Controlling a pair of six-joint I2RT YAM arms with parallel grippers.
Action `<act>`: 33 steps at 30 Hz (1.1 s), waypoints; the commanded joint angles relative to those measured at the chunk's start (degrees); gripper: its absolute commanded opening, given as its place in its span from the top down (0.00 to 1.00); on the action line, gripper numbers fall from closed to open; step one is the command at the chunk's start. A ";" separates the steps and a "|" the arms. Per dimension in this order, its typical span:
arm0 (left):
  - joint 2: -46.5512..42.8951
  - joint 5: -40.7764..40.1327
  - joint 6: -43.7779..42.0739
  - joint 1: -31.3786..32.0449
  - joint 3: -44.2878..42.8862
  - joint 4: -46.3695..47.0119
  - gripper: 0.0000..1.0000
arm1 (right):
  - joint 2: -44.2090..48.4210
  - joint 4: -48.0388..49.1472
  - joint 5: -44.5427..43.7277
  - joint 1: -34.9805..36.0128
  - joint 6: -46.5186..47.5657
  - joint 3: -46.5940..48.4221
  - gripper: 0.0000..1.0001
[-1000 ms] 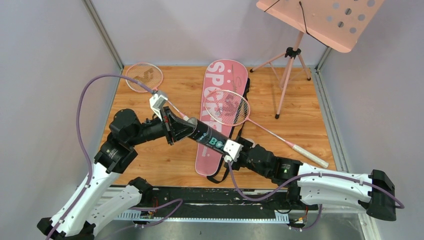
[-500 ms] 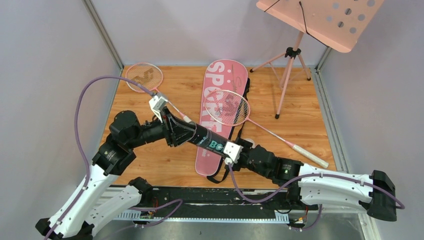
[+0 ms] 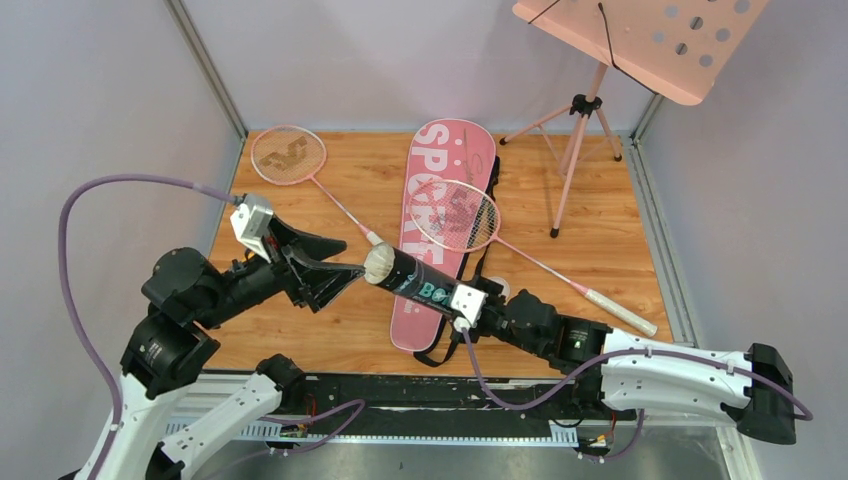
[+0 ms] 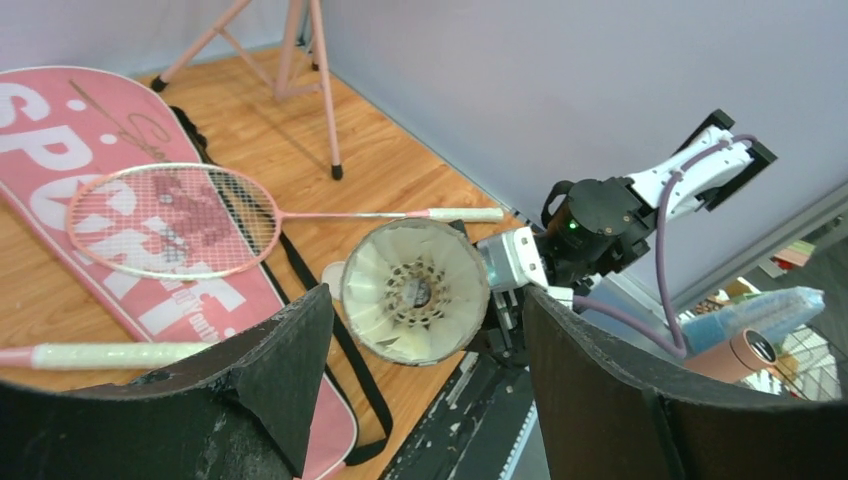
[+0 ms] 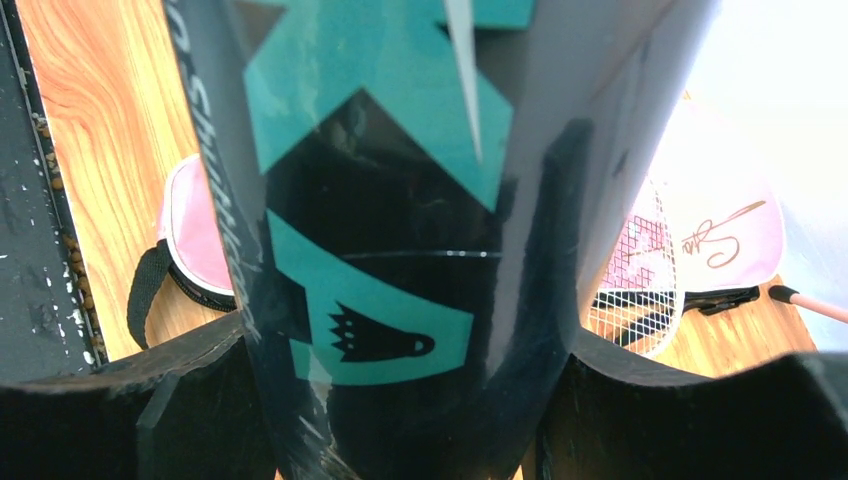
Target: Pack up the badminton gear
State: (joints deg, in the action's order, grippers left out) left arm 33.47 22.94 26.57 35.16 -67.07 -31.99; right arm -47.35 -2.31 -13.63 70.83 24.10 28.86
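Note:
My right gripper (image 3: 462, 300) (image 5: 405, 400) is shut on the long black tube (image 3: 420, 281) (image 5: 400, 200) with teal markings and holds it slanted above the pink "SPORT" bag (image 3: 445, 165) (image 4: 60, 130). A white feather shuttlecock (image 3: 380, 265) (image 4: 415, 290) sits in the tube's open end. My left gripper (image 3: 350, 257) (image 4: 425, 325) is open just left of that end and holds nothing. One pink racket (image 3: 288, 155) lies at the far left, its white handle (image 4: 95, 354) near the bag. The other racket (image 3: 455, 215) (image 4: 160, 220) lies across the bag.
A pink music stand (image 3: 640, 40) stands at the back right, its tripod legs (image 3: 572, 150) (image 4: 320, 90) on the wooden floor. Grey walls close in both sides. The bag's black strap (image 4: 345, 350) trails toward the near edge, with a small white round thing (image 4: 333, 272) beside it.
My left gripper was shut at the tube's mouth; it has opened and drawn back to the left, leaving the shuttlecock in the tube's end. The right arm barely moved.

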 commanded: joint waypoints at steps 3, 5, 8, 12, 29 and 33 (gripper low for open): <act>2.57 -4.13 -3.66 0.25 -1.07 -6.86 0.23 | 3.39 6.58 2.71 0.46 0.74 0.56 0.62; 4.01 -2.73 -4.06 0.22 -0.72 -6.99 0.22 | 4.44 7.41 3.93 0.53 1.25 -0.01 0.62; 5.52 0.03 -4.15 0.18 0.01 -5.06 0.20 | 5.57 8.78 5.11 0.67 1.93 -0.94 0.62; 6.16 1.02 -4.71 0.25 1.70 -3.61 0.18 | 5.67 9.12 5.14 0.80 2.30 -1.10 0.62; 3.42 0.82 -4.67 0.25 -0.26 -7.22 0.17 | 4.23 9.51 -0.52 0.98 1.02 -0.72 0.62; 4.66 0.90 -6.21 0.19 -2.88 -10.81 0.16 | 5.49 9.48 -7.11 0.98 -1.99 -0.22 0.62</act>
State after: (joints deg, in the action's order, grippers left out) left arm 37.28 23.83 22.61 35.22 -65.98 -39.27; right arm -44.21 1.17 -13.23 71.61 25.78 26.55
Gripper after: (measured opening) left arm 0.831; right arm 0.679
